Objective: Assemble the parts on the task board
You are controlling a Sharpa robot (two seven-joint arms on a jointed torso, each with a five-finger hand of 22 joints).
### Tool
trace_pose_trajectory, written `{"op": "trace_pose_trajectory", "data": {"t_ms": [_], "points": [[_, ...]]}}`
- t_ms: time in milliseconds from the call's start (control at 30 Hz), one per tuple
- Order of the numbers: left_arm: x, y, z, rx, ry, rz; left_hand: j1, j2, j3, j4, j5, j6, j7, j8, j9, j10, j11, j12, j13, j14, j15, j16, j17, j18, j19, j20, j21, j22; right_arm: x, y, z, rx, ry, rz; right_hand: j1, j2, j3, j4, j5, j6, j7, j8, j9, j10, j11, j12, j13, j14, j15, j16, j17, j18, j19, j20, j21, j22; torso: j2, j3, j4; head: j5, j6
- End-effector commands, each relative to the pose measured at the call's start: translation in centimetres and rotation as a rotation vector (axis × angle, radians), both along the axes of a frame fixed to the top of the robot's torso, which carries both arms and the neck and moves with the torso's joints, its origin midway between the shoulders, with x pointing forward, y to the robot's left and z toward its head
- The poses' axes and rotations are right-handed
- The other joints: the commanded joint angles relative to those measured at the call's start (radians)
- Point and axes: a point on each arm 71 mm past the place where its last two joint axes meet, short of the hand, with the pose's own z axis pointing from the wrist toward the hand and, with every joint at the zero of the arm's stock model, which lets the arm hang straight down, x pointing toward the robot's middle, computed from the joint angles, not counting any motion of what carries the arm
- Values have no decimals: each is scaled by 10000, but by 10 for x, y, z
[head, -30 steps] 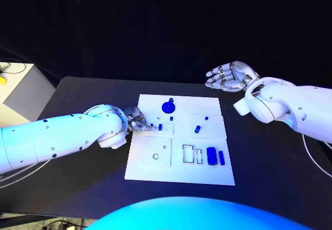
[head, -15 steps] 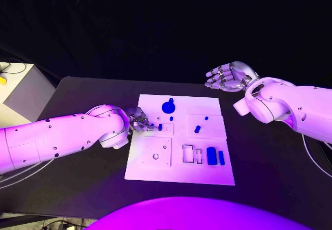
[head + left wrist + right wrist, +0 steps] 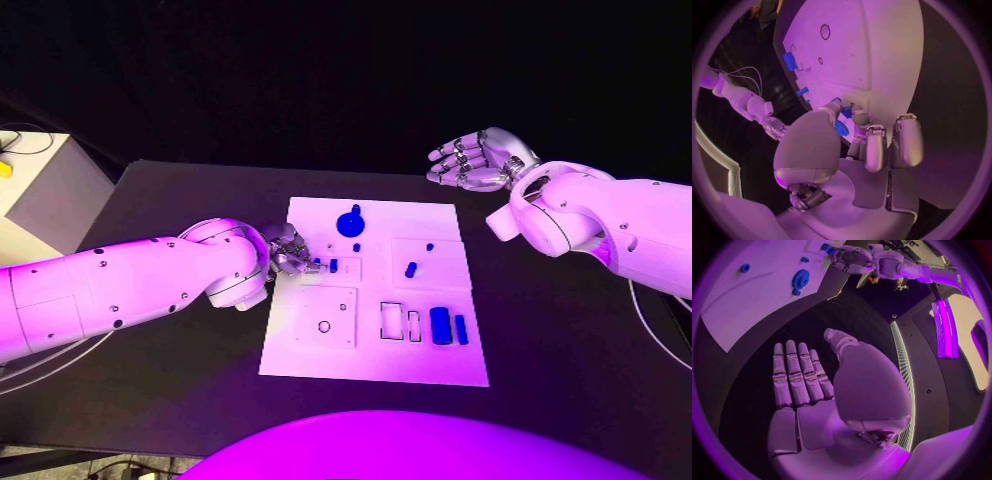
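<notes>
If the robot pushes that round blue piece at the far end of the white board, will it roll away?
Probably not. The round blue piece seems to lie flat on the task board like a disc, so a push would likely slide it rather than roll it. It looks small and probably light, so a nudge might shift it easily. The right hand hangs open off the board.

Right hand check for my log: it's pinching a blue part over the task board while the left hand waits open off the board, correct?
Sides swapped. In the head view the left hand pinches a small blue part at the task board; the right hand waits open beyond it.
</notes>
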Motion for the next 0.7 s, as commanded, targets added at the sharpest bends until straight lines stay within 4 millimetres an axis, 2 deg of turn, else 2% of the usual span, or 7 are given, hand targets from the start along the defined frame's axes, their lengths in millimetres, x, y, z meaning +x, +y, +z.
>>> {"op": "trace_pose_trajectory", "data": {"t_ms": [33, 267, 433, 567, 700], "points": [[-2, -2, -2, -61, 173, -160, 8, -104, 52, 27, -15, -32, 6, 28, -2, 24, -46, 45, -6, 867, -33, -9, 2172, 58, -4, -30, -32, 12, -1, 1, -1, 4, 31, 161, -65, 46, -15, -46, 37, 47, 587, -46, -14, 51, 50, -56, -5, 1, 53, -40, -8, 112, -86, 0, -4, -8, -1, -5, 5, 13, 0], [-2, -2, -1, -94, 118, -108, 68, 40, 301, 15, 27, -50, -14, 47, -49, 18, -62, 56, -31, 867, -42, -9, 2171, 58, -2, -35, -35, 13, -1, 2, -1, 3, 46, 169, -65, 46, -15, -46, 37, 47, 587, -46, -14, 51, 50, -56, -5, 1, 53, -40, -8, 112, -86, 0, -4, -8, 1, -6, 5, 21, 0], [-1, -1, -1, -102, 129, -98, 203, 161, 789, 5, 10, -108, -27, 84, -113, -9, -75, 65, -78, 868, -53, -6, 2175, 56, 2, -46, -35, 25, -1, 2, -2, 1, 57, 172, -65, 46, -15, -46, 37, 47, 587, -46, -14, 51, 50, -56, -5, 1, 53, -40, -8, 112, -86, 0, -4, -8, -1, -4, 9, 16, 0], [-2, -1, -1, -160, 203, -112, 295, 129, 1184, -3, -6, -148, -31, 125, -152, -34, -80, 71, -119, 865, -58, -10, 2167, 57, 0, -52, -41, 25, -1, 2, -2, -3, 70, 176, -66, 50, -18, -54, 36, 57, 589, -51, -15, 60, 50, -58, -5, 3, 53, -41, -25, 112, -87, 1, -3, -29, 5, -2, 5, 23, 0], [-2, -1, -2, -263, 308, -153, 374, -34, 1844, -13, -17, -212, -16, 188, -212, -79, -80, 78, -185, 860, -51, -17, 2155, 64, -18, -53, -66, 5, -1, 2, -2, -5, 84, 181, -66, 50, -18, -54, 36, 57, 589, -51, -15, 60, 50, -58, -5, 3, 53, -41, -25, 112, -87, 1, -3, -29, 1, -4, 5, 30, 0]]}}
